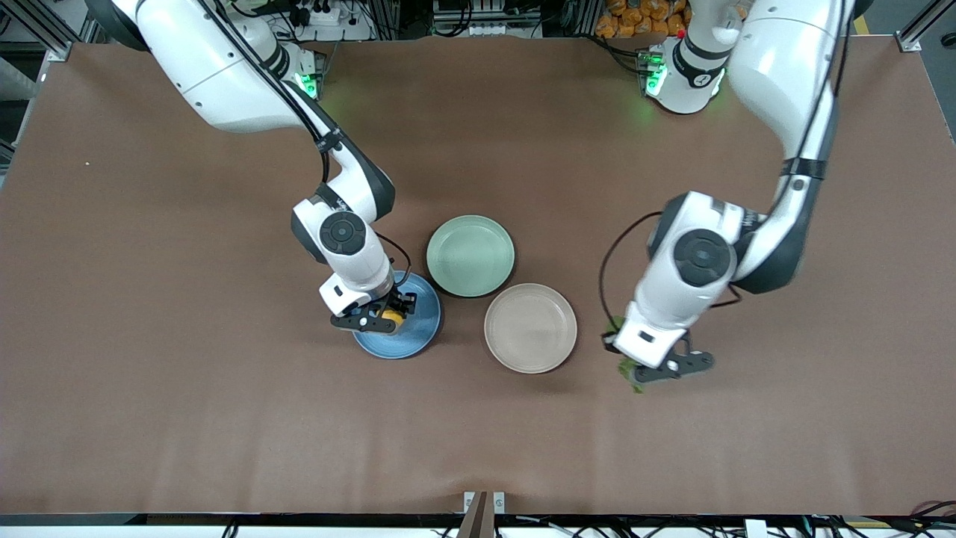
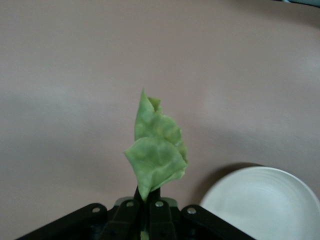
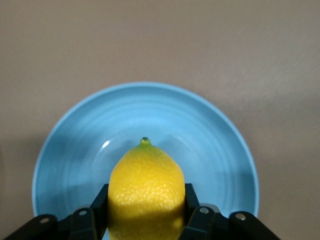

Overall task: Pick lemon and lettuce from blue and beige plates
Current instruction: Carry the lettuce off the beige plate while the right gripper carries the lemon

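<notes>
In the right wrist view, my right gripper (image 3: 146,196) is shut on the yellow lemon (image 3: 146,180), with one finger on each side of it. The lemon is at the middle of the blue plate (image 3: 205,140). The front view shows that gripper (image 1: 382,319), the lemon (image 1: 393,317) and the blue plate (image 1: 420,329). My left gripper (image 2: 147,217) is shut on the stem end of a green lettuce leaf (image 2: 156,150). In the front view the left gripper (image 1: 651,371) holds the lettuce (image 1: 629,371) over bare table beside the beige plate (image 1: 530,329), toward the left arm's end.
A green plate (image 1: 470,255) with nothing on it lies farther from the front camera, touching range of both the blue and beige plates. The beige plate (image 2: 265,205) holds nothing. Brown table cloth (image 1: 224,418) spreads all around.
</notes>
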Available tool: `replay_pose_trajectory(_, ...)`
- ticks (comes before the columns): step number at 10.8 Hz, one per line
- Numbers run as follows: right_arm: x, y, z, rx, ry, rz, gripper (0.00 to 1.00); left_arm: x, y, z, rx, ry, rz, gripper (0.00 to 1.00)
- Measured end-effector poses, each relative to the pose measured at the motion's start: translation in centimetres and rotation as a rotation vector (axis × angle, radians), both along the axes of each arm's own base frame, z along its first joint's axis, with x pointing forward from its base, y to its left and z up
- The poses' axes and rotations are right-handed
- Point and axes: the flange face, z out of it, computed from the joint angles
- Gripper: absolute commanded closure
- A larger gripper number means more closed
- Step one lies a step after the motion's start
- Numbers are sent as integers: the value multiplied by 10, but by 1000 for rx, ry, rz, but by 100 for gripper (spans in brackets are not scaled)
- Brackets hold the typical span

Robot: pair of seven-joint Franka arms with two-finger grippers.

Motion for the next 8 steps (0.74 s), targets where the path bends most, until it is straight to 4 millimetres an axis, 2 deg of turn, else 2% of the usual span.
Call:
replay_pose_trajectory(2, 10, -15, 28, -19, -11, -13, 96, 11, 42, -5, 23, 22, -47, 100)
replay_pose_trajectory(5, 21, -59, 74, -24, 67, 35, 96, 21, 105, -16, 48, 59, -122, 100)
replay_pose_trajectory(6, 23, -79, 93, -25, 103, 55, 96, 21, 119, -21, 55, 82, -146, 24)
replay_pose_trajectory(7, 25, -101, 111, -31, 127, 70, 96, 21, 130, -25, 60, 100, -162, 0)
replay_pose_trajectory(8, 26, -121, 125, -45, 146, 88, 96, 21, 137, -28, 62, 110, -175, 0)
